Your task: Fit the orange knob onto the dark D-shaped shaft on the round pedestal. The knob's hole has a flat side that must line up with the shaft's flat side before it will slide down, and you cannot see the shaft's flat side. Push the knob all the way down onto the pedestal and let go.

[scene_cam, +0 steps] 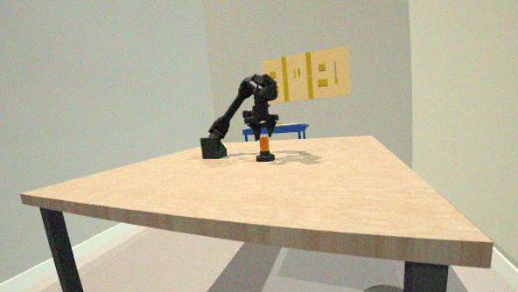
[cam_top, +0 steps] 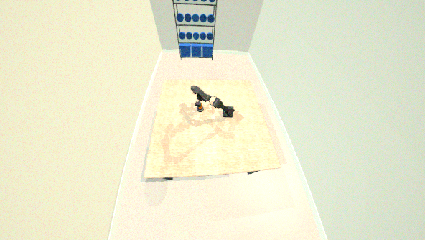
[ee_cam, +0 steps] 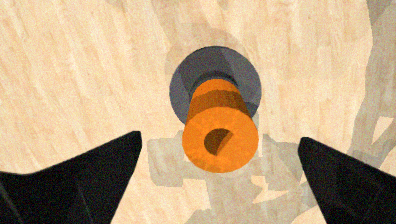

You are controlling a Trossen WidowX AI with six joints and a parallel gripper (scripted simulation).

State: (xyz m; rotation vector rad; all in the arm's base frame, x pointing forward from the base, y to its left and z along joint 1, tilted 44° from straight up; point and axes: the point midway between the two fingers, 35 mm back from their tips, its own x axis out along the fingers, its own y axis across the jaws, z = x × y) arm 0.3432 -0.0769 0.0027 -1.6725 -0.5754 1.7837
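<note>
We are holding the claw (cam_top: pixel 198 103) (scene_cam: pixel 263 135) (ee_cam: pixel 220 141) wide open and empty above the tabletop (cam_top: pixel 215 151) (scene_cam: pixel 262 197) (ee_cam: pixel 75 60), its fingers standing apart on either side of the knob (cam_top: pixel 201 107) (scene_cam: pixel 264 144) (ee_cam: pixel 195 150). We are seeing the knob standing upright over the pedestal (cam_top: pixel 199 110) (scene_cam: pixel 265 157) (ee_cam: pixel 215 62), a dark band showing beneath it; we are not managing to tell whether it is fully down

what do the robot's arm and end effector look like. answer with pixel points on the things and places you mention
The arm (cam_top: pixel 216 102) (scene_cam: pixel 234 105) is matte black with chunky joint housings and slimmer links, on a squat, blocky dark base (cam_top: pixel 225 116) (scene_cam: pixel 211 149). The end effector (scene_cam: pixel 265 136) (ee_cam: pixel 220 141) is black too, with two wedge-shaped fingers tapering to narrow tips. I can't make out any cables or markings.
</note>
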